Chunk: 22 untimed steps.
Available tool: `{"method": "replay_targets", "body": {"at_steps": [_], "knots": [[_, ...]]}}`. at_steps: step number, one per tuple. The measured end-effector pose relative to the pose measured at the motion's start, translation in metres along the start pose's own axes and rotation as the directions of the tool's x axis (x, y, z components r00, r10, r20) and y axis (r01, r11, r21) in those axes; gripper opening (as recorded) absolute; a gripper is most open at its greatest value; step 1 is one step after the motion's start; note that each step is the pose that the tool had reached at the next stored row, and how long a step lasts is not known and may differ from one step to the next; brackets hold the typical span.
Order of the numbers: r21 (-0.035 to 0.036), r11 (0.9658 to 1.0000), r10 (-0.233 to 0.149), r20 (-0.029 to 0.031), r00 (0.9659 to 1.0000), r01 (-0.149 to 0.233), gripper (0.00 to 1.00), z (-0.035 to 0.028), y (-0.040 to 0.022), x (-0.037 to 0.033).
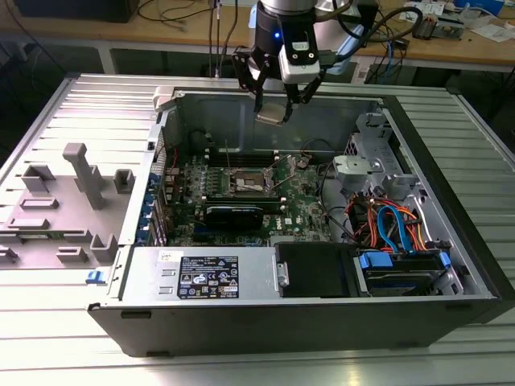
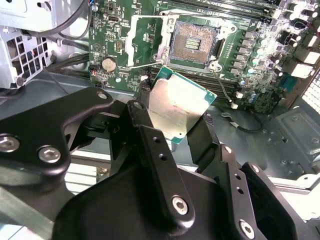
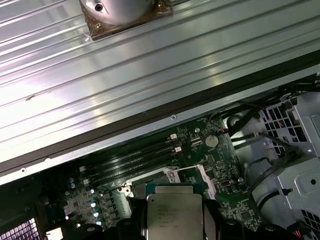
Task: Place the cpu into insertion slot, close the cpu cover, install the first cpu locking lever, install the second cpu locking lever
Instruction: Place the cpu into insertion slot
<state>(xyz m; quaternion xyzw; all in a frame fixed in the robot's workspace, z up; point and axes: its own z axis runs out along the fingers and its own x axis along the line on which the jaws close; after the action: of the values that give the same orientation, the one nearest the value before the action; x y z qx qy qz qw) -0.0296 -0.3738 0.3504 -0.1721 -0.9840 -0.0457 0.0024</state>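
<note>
My gripper [image 1: 274, 103] hangs above the open computer case, shut on the cpu [image 1: 271, 113], a flat square chip with a dull silver top. The second wrist view has the cpu [image 2: 175, 107] tilted between the black fingers [image 2: 146, 127], short of the insertion slot [image 2: 195, 42]. That slot's tan-gold pin field lies bare. Beside it the cpu cover [image 2: 131, 42] stands swung open. In the exterior view the insertion slot [image 1: 245, 183] sits on the green motherboard well below the gripper. In the first wrist view the cpu [image 3: 174, 215] hides most of the socket.
Long memory slots [image 2: 240, 5] run beside the socket. A black card [image 1: 233, 214] lies across the board nearer the power supply [image 1: 205, 277]. Orange and blue cables [image 1: 390, 225] fill the drive bay at the exterior view's right. A grey fixture tray [image 1: 72, 201] lies outside the case.
</note>
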Motion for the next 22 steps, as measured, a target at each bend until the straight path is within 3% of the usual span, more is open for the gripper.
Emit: {"method": "replay_targets", "body": {"at_steps": [13, 18, 22], "knots": [[-0.0001, 1.0, 0.007, 0.0007, 1.0, -0.007, 0.54, 0.0001, -0.0004, -0.0002], [-0.0003, 0.9989, 0.048, 0.0023, 0.9989, -0.048, 0.54, 0.0013, -0.0006, -0.0002], [-0.0015, 0.9958, 0.092, 0.0062, 0.9958, -0.092, 0.54, 0.0021, -0.0007, -0.0002]]}}
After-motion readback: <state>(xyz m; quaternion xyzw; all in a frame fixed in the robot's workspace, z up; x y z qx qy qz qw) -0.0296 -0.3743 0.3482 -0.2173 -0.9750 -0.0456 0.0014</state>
